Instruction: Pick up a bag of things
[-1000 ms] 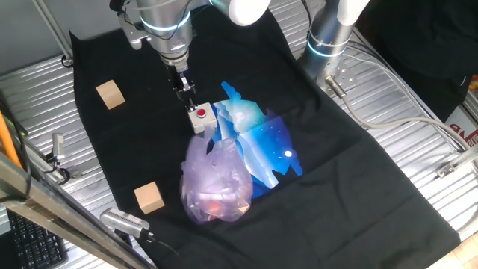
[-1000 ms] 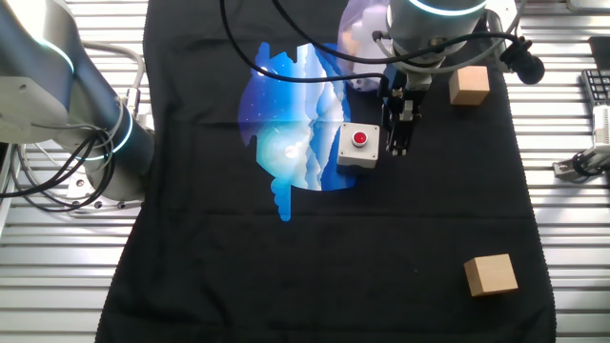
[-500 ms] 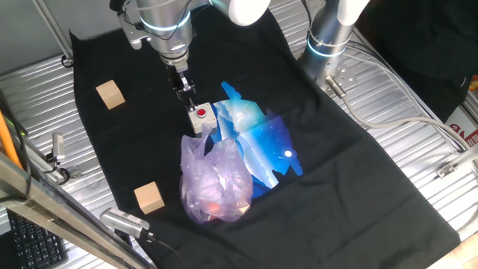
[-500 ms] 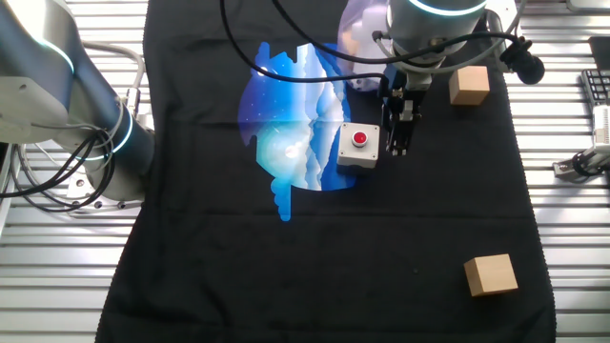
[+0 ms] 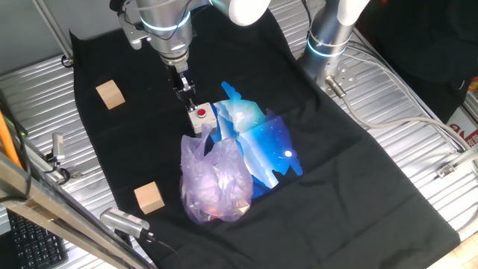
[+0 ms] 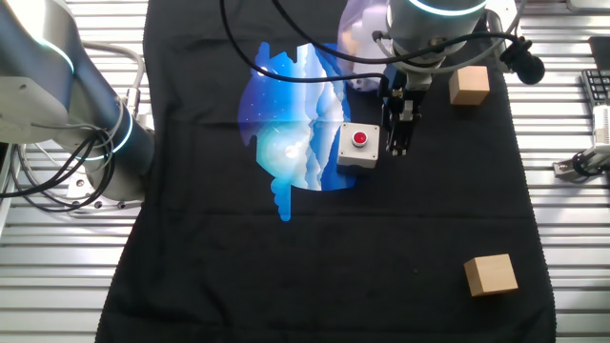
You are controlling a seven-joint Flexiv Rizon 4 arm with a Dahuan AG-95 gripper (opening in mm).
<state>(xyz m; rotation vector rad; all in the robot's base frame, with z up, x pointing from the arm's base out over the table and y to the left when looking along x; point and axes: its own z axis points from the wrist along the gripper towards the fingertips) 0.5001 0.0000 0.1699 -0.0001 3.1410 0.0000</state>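
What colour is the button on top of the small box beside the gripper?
Red, on a pale grey-white box; the button shows best in the other fixed view, right next to the gripper.

A black cloth [image 5: 134, 149] covers the middle of a ribbed metal table [image 5: 418, 161]. Grey cables [image 5: 388, 97] trail across the bare slats, and a black keyboard [image 5: 26, 243] sits at one corner.
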